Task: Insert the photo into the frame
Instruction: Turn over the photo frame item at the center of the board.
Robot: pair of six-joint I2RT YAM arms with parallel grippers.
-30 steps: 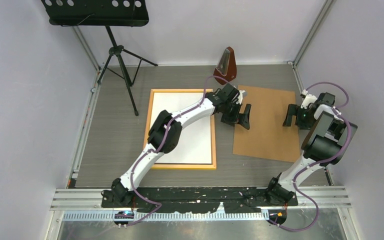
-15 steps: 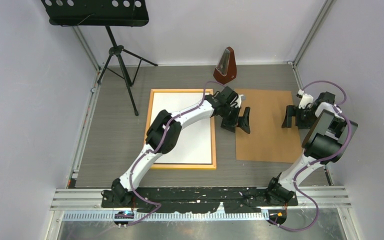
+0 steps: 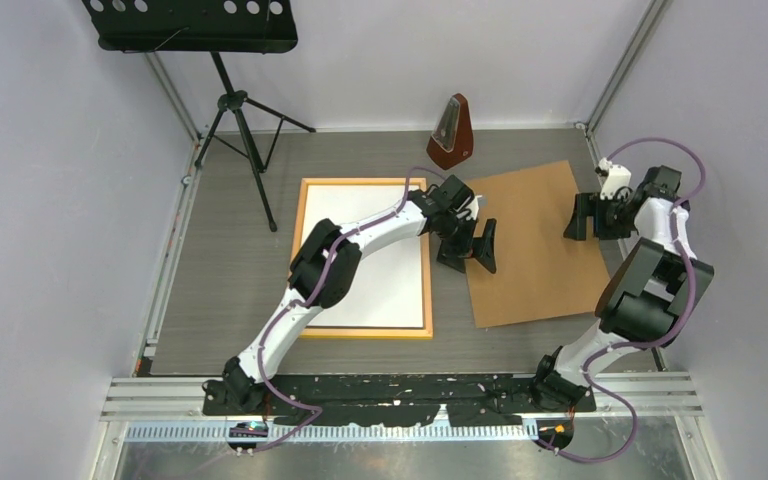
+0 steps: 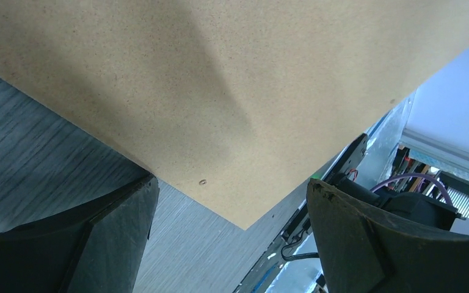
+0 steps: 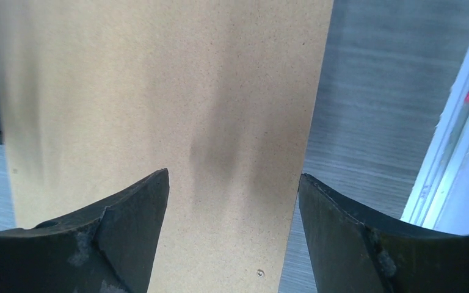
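Top view: fixed high behind the near edge, looking down on the whole table [image 3: 230, 300]. Wrist views: close above the brown backing sheet [image 5: 159, 91] (shared by all three).

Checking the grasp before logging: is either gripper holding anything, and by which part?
Nothing is clamped: the left gripper and right gripper both stand open at opposite edges of the brown board.

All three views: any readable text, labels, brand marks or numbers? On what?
No readable text in any view.
Brown board: bare in the top and both wrist views, no print.
White sheet in the frame: blank.
Metronome: any markings on its face are too small to read.
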